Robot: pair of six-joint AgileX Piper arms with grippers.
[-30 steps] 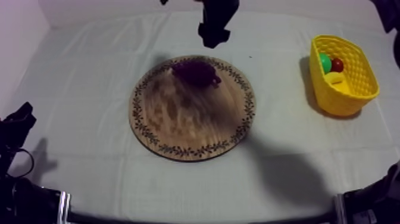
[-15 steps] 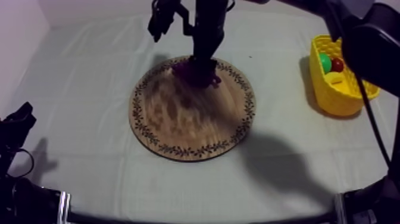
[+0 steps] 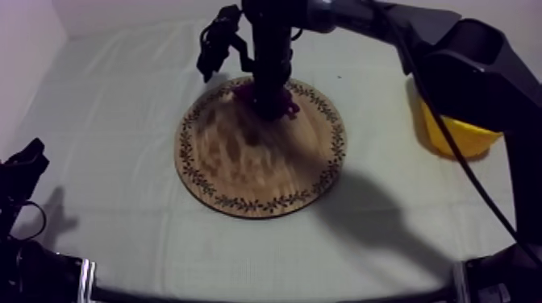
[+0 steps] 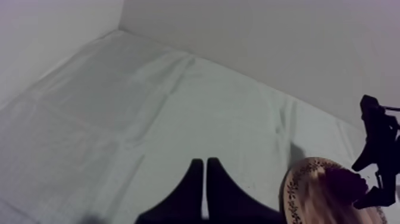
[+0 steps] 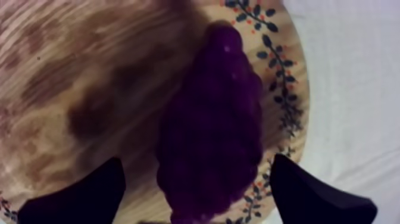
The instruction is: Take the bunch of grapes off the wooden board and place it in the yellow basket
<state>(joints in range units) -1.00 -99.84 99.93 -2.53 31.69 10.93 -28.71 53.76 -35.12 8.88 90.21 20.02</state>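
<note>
The dark purple bunch of grapes (image 3: pixel 284 105) lies on the far part of the round wooden board (image 3: pixel 258 165). My right gripper (image 3: pixel 270 87) has come down from the upper right and stands right over the bunch. In the right wrist view the grapes (image 5: pixel 211 125) lie on the board (image 5: pixel 71 77) between the two spread fingers (image 5: pixel 77 199), so this gripper (image 5: pixel 196 164) is open, one finger at each side of the bunch. The yellow basket (image 3: pixel 456 135) at the right is mostly hidden behind the right arm. My left gripper (image 3: pixel 24 165) rests at the table's left front, its fingers together (image 4: pixel 204 170).
In the left wrist view, the board's rim (image 4: pixel 291 184) and the grapes (image 4: pixel 339 182) show beyond bare cloth, with the right arm's gripper (image 4: pixel 375 149) over them. Open cloth surrounds the board on all sides.
The right arm has swung in and lowered its gripper from above the board's far edge down onto the grapes. It now covers most of the basket. The left arm is still.
</note>
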